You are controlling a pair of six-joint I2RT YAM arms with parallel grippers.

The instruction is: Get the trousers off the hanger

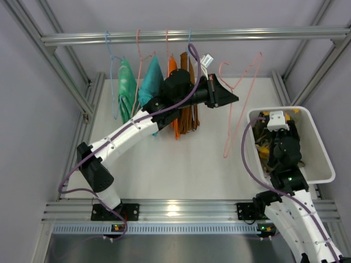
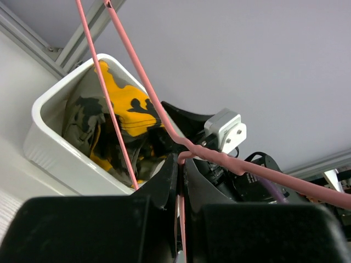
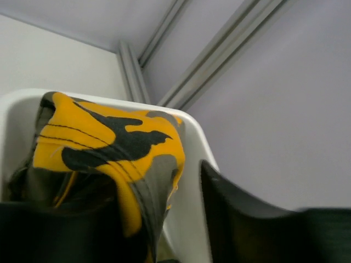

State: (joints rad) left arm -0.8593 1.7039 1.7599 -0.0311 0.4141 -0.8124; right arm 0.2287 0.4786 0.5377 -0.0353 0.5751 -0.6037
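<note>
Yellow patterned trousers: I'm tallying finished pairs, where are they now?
The yellow patterned trousers lie in the white bin on the right of the top view, just right of the pink hanger.

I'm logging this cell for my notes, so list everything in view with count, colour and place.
rail: one, silver, across the far side
wire hangers: four, blue or pink, on the rail
green trousers: one, green, hanging leftmost
teal trousers: one, teal, hanging beside the green pair
orange trousers: one, orange, hanging right of the teal pair
brown trousers: one, brown, hanging right of the orange pair
empty hanger: one, pink, off the rail
bin: one, white, right of the table
patterned trousers: one, yellow and dark, inside the bin
table: one, white, under everything
left gripper: one, black, shut on the empty hanger
right gripper: one, black, open, inside the bin
</note>
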